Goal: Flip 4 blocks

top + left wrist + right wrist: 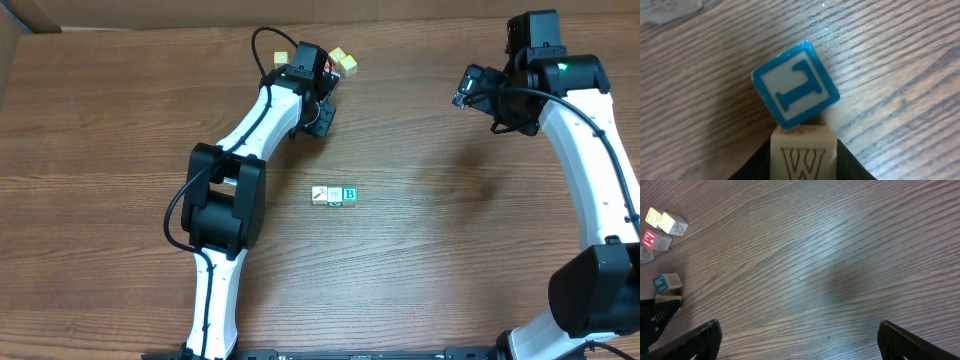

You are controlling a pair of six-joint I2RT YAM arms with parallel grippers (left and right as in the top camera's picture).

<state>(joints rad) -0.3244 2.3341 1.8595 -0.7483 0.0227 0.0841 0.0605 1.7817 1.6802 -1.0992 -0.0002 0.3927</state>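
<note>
Cream-faced W block (802, 150) is sitting clamped between the dark fingers of the left claw (802, 169) at the bottom of the wrist view, touching a tilted blue block (795, 86) just above it. Three blocks (333, 196) are lying in a touching row at the middle of the wood surface (450, 250), the rightmost showing a green B. Right claw (799, 335) is hovering at the upper right, jaws wide apart, gripping nothing.
</note>
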